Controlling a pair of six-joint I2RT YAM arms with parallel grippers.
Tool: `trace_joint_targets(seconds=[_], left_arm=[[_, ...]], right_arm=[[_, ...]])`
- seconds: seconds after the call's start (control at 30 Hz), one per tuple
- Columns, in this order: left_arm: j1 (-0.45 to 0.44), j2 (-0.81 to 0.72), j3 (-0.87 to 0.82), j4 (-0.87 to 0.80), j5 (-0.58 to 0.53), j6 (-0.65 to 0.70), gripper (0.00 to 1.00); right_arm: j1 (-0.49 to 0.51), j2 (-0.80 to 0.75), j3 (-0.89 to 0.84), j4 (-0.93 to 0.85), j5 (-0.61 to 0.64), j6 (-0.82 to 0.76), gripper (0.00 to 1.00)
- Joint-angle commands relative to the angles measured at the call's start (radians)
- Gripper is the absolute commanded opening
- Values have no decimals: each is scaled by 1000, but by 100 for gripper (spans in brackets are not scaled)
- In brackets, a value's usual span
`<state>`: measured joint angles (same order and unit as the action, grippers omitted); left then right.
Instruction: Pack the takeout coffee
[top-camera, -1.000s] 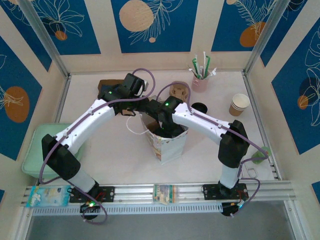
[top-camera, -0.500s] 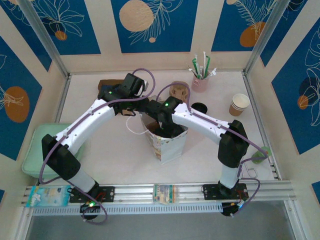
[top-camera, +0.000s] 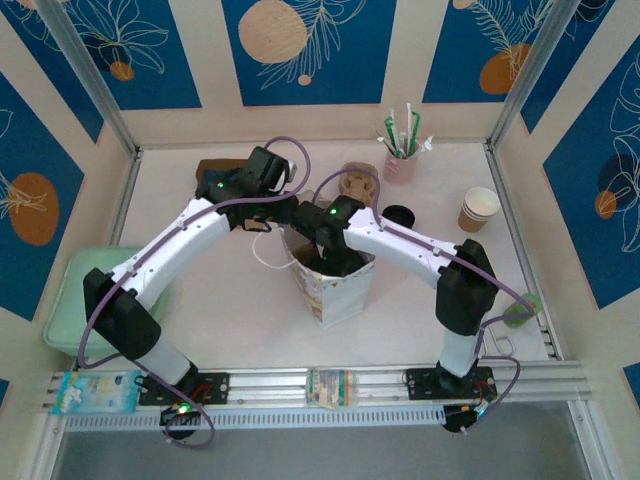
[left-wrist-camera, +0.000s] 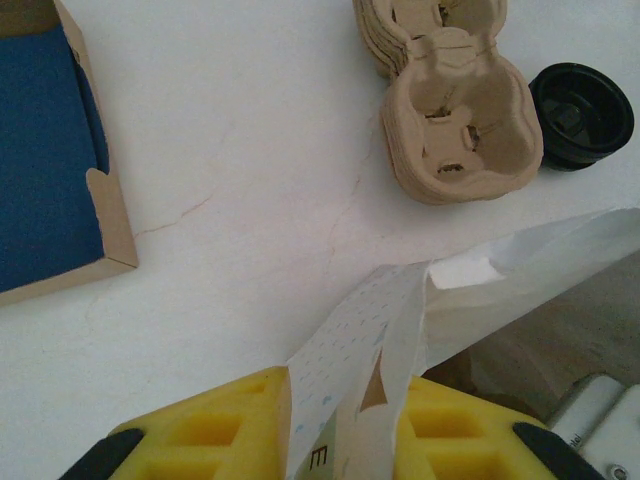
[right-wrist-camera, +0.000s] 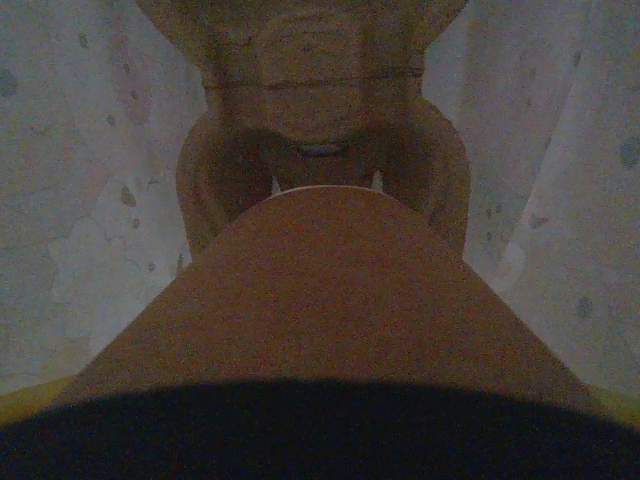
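Observation:
The white paper bag stands upright in the middle of the table. My left gripper is shut on the bag's far rim, which is pinched between the yellow pads. My right gripper reaches down into the bag's mouth. In the right wrist view the takeout coffee, tan with its black lid toward the camera, sits between the jaws. It hangs just over an empty pocket of a pulp cup carrier on the bag's floor. The fingers themselves are mostly hidden by the cup.
Behind the bag lie a stack of pulp carriers and a loose black lid. A pink cup of straws and lidless tan cups stand at the back right. A brown box sits back left, a green bin left.
The right arm has edged very slightly left at the bag's mouth. Both grips look unchanged.

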<state>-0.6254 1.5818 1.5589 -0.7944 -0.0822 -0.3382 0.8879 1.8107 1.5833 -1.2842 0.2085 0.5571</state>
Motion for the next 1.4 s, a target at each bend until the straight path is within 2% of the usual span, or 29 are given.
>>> trace_joint_targets(seconds=[0.0, 1.37], left_arm=[[4, 5, 23, -20, -5, 7, 27], [5, 7, 20, -17, -14, 11, 27]], right_arm=[[-6, 7, -23, 1, -28, 9, 37], [-18, 15, -127, 53, -76, 17, 37]])
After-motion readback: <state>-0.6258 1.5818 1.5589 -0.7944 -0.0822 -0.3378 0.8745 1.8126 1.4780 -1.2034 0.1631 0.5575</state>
